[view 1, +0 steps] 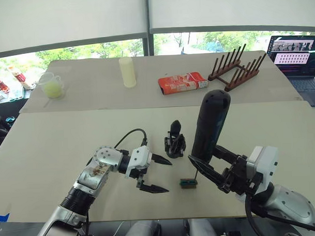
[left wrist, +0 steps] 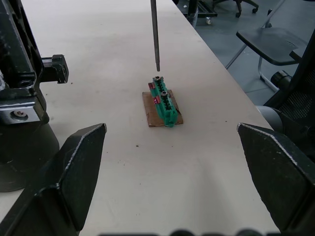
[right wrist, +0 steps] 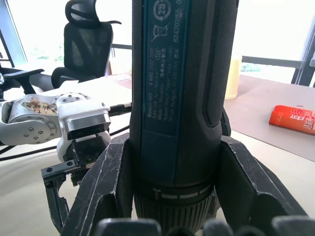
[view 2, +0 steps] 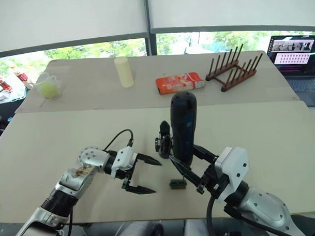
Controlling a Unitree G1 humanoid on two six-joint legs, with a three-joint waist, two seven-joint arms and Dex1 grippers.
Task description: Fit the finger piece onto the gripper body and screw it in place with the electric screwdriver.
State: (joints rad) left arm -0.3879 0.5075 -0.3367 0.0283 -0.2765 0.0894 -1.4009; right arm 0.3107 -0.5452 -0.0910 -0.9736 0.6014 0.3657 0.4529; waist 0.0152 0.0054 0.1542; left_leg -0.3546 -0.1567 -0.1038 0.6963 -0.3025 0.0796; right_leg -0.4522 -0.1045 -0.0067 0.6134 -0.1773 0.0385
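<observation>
The electric screwdriver (view 1: 210,125) stands upright, bit down, with my right gripper (view 1: 206,162) shut around its lower end. Its thin bit (left wrist: 155,34) hangs just above a screw on a small green block (left wrist: 163,102) lying on brown card. The gripper body (view 1: 175,140), black with one upright pointed finger, stands on the table just left of the screwdriver. Left of the green block, my left gripper (view 1: 166,174) is open and empty, its fingers pointing toward the block. The finger piece is the upright pointed finger on the gripper body.
On the far table stand a pale yellow cylinder (view 1: 128,71), a clear jug with yellow-green content (view 1: 53,85), a red packet (view 1: 182,83) and a wooden rack (view 1: 237,68). A laptop (view 1: 295,56) sits far right. The table's front edge (view 1: 166,217) runs close below both grippers.
</observation>
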